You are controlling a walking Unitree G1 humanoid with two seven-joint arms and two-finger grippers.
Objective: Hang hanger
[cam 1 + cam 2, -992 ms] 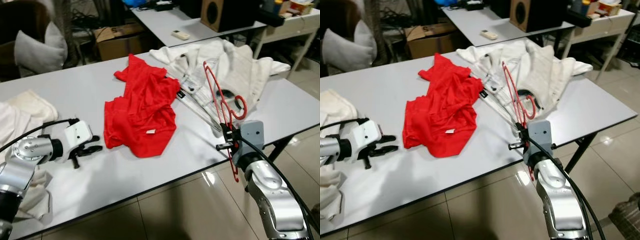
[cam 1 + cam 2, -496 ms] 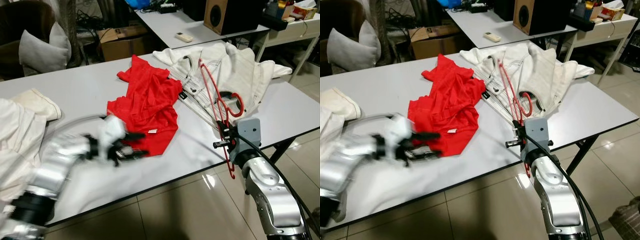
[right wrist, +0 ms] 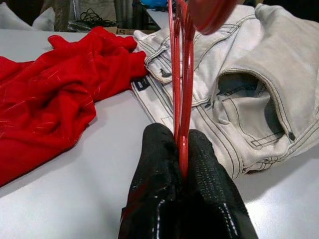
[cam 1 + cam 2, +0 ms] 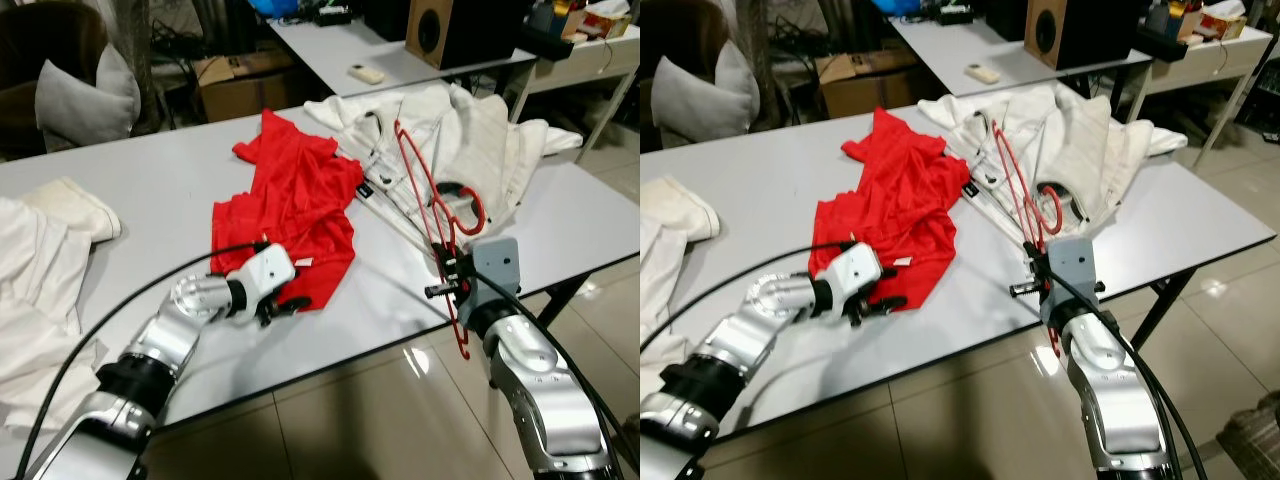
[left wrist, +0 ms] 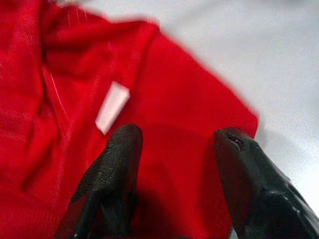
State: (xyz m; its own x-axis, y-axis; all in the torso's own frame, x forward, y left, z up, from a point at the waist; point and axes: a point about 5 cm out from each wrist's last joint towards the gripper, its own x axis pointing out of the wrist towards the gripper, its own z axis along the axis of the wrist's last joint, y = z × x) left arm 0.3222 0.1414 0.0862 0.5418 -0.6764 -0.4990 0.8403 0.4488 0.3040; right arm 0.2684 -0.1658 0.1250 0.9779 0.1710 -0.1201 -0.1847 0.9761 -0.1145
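We see the thin red plastic hanger [image 4: 437, 215] standing nearly upright at the near edge of the long white table [image 4: 170, 180], its hook end up over the pale cream denim garment [image 4: 470, 140]. Our right gripper [image 3: 182, 149] has both black fingers pressed together on the hanger's bar, its silver arm reaching up from below the table edge. Left of it lies the crumpled red cloth garment [image 4: 290, 210]. Our left gripper [image 5: 177, 144] hovers at this garment's near hem, fingers apart, just by a small white label [image 5: 112, 107]. A rumpled white fabric [image 4: 40, 260] sits at the table's left end.
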